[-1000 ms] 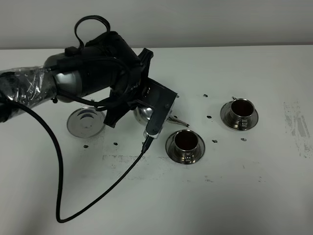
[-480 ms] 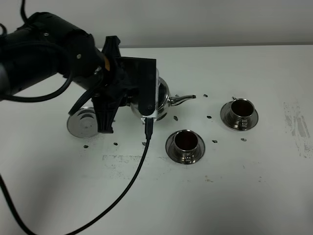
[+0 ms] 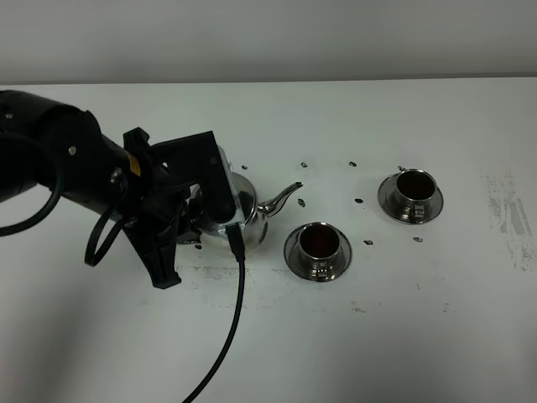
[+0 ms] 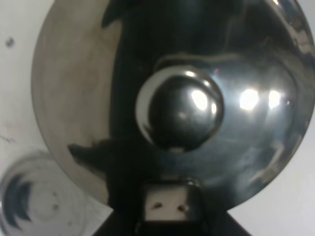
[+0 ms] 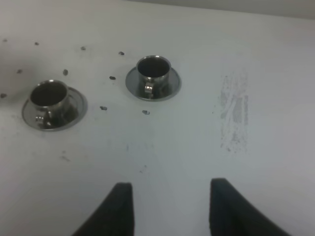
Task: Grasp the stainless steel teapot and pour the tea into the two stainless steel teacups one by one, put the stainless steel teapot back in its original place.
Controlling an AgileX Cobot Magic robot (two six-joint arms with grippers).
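Note:
The stainless steel teapot (image 3: 252, 214) hangs upright in the air left of the near teacup, its thin spout pointing right. My left gripper (image 4: 168, 211) is shut on its loop handle, beside the knobbed lid (image 4: 179, 113). Both stainless steel teacups, near (image 3: 317, 245) and far (image 3: 411, 193), sit on saucers with reddish-brown tea (image 3: 318, 240) in them. They also show in the right wrist view, one cup (image 5: 49, 101) left of the other (image 5: 153, 73). A round shiny disc (image 4: 29, 199) lies blurred beside the pot; my arm hides it from above. My right gripper (image 5: 172, 211) hangs open over bare table.
My bulky black left arm (image 3: 75, 168) covers the table's left side. Its black cable (image 3: 235, 319) trails toward the front edge. Small dark specks (image 3: 359, 201) dot the white table (image 3: 436, 319) around the cups. A scuffed patch (image 3: 508, 210) marks the far right.
My left arm has swung left and toward the table's front with the teapot. The pot has gone from tilted over the near cup to upright beside it, at about the same height. The cups have not moved.

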